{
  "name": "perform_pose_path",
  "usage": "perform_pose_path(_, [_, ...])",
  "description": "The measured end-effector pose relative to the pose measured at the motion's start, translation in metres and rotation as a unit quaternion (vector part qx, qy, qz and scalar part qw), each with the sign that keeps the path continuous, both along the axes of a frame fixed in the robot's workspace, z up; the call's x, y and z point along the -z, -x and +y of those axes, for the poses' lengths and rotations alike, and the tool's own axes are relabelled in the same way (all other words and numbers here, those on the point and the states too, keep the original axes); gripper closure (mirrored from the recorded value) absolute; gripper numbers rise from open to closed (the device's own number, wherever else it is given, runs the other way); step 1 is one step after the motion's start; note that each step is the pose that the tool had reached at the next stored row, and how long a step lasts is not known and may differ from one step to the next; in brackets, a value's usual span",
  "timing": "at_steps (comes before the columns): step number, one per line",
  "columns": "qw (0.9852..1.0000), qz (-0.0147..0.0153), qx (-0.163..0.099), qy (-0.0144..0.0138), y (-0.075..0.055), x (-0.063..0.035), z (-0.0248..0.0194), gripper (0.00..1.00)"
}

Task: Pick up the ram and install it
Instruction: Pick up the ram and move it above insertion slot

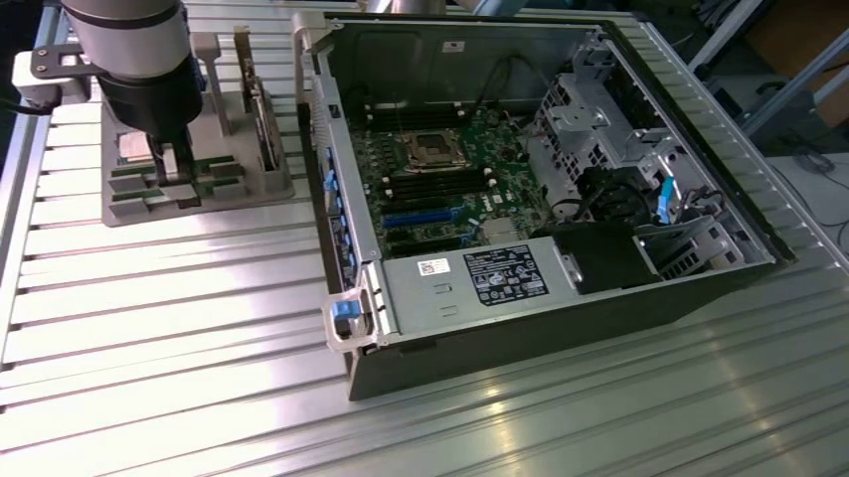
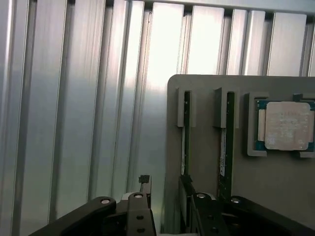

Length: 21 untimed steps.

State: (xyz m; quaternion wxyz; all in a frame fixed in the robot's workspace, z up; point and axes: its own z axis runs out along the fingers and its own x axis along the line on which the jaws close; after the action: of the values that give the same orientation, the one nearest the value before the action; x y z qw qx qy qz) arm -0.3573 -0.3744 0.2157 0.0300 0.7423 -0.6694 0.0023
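Slatted alu desk carries an open PC case, mobo exposed, its mem slots judged empty. Toward the exterior view's left a grey parts holder is set, w/ the arm positioned over it. The claw is held partly open, nothing gripped, fingers down at the holder's edge. The ram is seated edge-up in its holder slot, just by one finger. Its twin is slotted alongside, CPU beyond. Progress is judged early: claw at pick-up spot, grasp not yet made, lift and install all left.
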Motion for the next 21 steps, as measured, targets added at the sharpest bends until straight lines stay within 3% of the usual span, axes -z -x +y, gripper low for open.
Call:
perform_pose_path(4, [1.0000, -0.0010, 0.000, 0.0000, 0.000, -0.0120, 0.0001, 0.64])
perform_pose_path(6, [1.0000, -0.0010, 0.000, -0.0015, 0.004, -0.0117, 0.0016, 0.64])
perform_pose_path(8, [1.0000, -0.0011, 0.000, -0.0039, 0.004, -0.0089, 0.0074, 0.64])
perform_pose_path(13, [1.0000, -0.0010, -0.002, -0.0040, 0.004, 0.0003, 0.0134, 0.64])
perform_pose_path(14, [1.0000, -0.0009, -0.002, -0.0054, 0.005, 0.0004, 0.0134, 0.64])
perform_pose_path(15, [0.9999, -0.0011, -0.002, -0.0126, 0.005, 0.0006, 0.0133, 0.64])
perform_pose_path(17, [0.9989, -0.0012, -0.002, -0.0478, 0.005, 0.0006, 0.0116, 0.64])
perform_pose_path(18, [0.9984, -0.0011, -0.002, -0.0565, 0.005, 0.0006, 0.0113, 0.64])
perform_pose_path(19, [0.9980, -0.0011, -0.002, -0.0632, 0.006, 0.0005, 0.0110, 0.64])
perform_pose_path(20, [0.9977, -0.0011, -0.002, -0.0671, 0.005, 0.0005, 0.0110, 0.64])
perform_pose_path(21, [0.9977, -0.0011, -0.002, -0.0672, 0.006, 0.0010, 0.0110, 0.64])
